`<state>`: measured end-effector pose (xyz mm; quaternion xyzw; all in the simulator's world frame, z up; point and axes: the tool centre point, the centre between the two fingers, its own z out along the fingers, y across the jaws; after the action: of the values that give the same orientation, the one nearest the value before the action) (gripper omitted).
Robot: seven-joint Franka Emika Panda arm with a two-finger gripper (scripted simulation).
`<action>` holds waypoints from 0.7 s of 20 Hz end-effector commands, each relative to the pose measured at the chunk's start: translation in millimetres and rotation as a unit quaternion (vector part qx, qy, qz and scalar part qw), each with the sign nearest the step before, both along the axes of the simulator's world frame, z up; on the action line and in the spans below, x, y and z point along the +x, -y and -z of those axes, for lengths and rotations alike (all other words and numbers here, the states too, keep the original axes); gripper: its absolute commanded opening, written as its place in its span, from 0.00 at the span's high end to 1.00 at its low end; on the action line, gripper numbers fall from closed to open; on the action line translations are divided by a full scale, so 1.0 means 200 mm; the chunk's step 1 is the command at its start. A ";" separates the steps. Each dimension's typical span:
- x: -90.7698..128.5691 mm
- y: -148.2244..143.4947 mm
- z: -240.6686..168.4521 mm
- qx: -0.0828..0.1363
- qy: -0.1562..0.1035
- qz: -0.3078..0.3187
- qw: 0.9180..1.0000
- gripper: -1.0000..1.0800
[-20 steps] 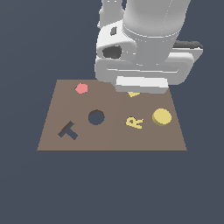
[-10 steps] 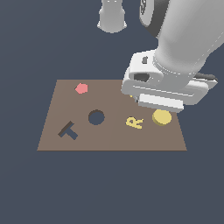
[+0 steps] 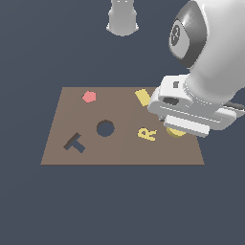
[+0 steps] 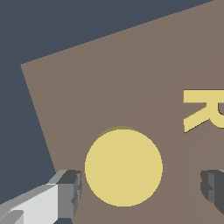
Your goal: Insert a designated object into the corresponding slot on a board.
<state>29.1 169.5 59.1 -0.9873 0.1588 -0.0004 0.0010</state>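
Observation:
The yellow disc (image 4: 124, 167) lies flat on the brown board (image 4: 113, 74), near one of its corners. My gripper (image 4: 140, 186) is open and hangs over it, one finger (image 4: 70, 192) on each side of the disc, neither touching it. In the exterior view only a sliver of the disc (image 3: 175, 132) peeks out below the arm's white hand (image 3: 191, 112), at the board's (image 3: 122, 155) right. The fingers themselves are hidden there. The dark round slot (image 3: 105, 128) sits left of the board's centre and holds nothing.
On the board are also a yellow letter R (image 3: 147, 134), a yellow rectangular block (image 3: 142, 97), a pink pentagon (image 3: 89, 96) and a dark T-shaped cutout (image 3: 74, 142). The arm's grey base (image 3: 123, 18) stands behind the board. Dark floor surrounds it.
The arm has swung from the board's back middle toward the exterior view's right and come down over the yellow disc, which it now mostly covers. The yellow block is uncovered again.

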 end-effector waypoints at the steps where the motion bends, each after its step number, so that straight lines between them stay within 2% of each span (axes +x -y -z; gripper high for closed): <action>1: 0.02 -0.03 0.03 -0.001 0.000 0.008 1.000 0.04; 14: 0.03 -0.05 0.11 -0.001 -0.001 0.013 1.000 0.04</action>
<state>35.4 179.0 41.9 -0.9852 0.1717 -0.0005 0.0003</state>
